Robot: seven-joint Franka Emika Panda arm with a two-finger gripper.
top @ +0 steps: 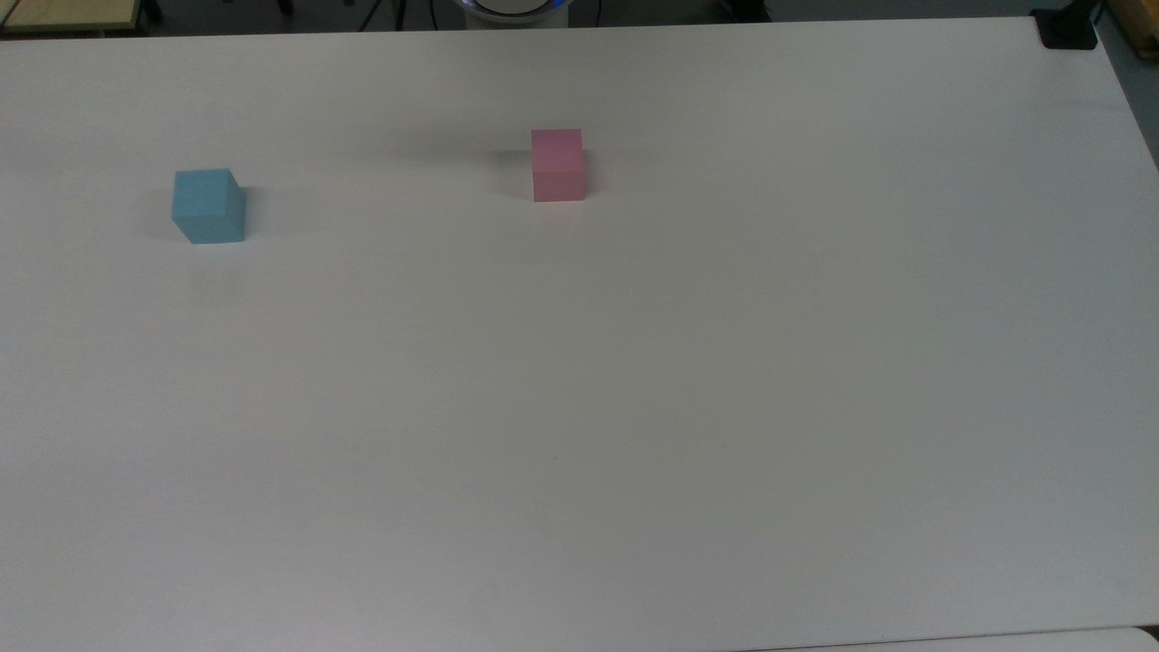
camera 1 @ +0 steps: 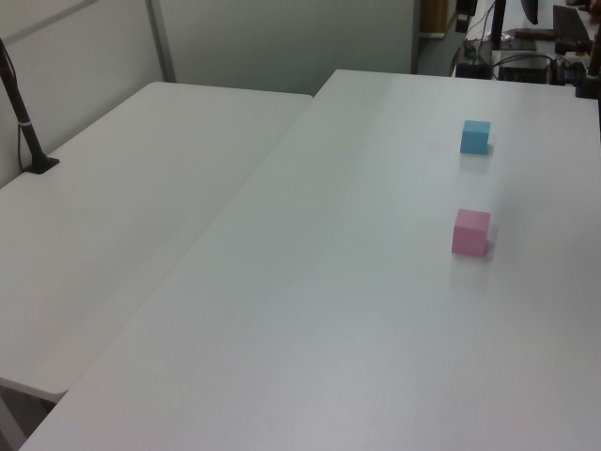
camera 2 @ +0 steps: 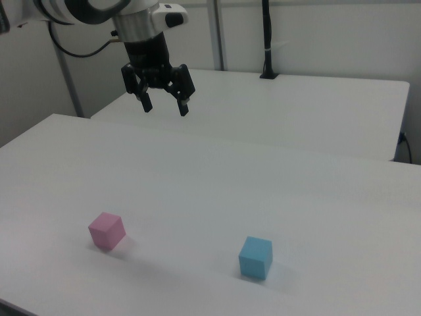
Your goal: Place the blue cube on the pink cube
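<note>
We see the blue cube [top: 209,206] resting flat on the white table [top: 634,407] at the upper left of the top view, and the pink cube [top: 557,164] well apart from it, near the upper middle of that frame. In the left view the blue cube [camera 1: 475,136] sits in the upper right and the pink cube [camera 1: 470,232] below it at the right middle; in the right view the pink cube [camera 2: 106,230] lies at the lower left and the blue cube [camera 2: 255,257] at the lower middle. Each stands on its own with bare table all round, which we judge leaves room for fingers to come down on either side of the blue one. Our tool [camera 2: 164,101] hangs high in the upper left of the right view, well above the table and far from both cubes, its two fingers [camera 2: 183,104] spread apart and pointing downward, holding nothing. We read that pose as a ready stance: raised so that it can travel over the cubes without knocking them, and spread so that it can straddle the blue cube once lowered. The task looks not yet begun, since the blue cube is untouched and nothing sits on the pink one. The blue cube sits slightly turned in the top view, so we judge the wrist may need a small turn to meet its flat faces squarely.
</note>
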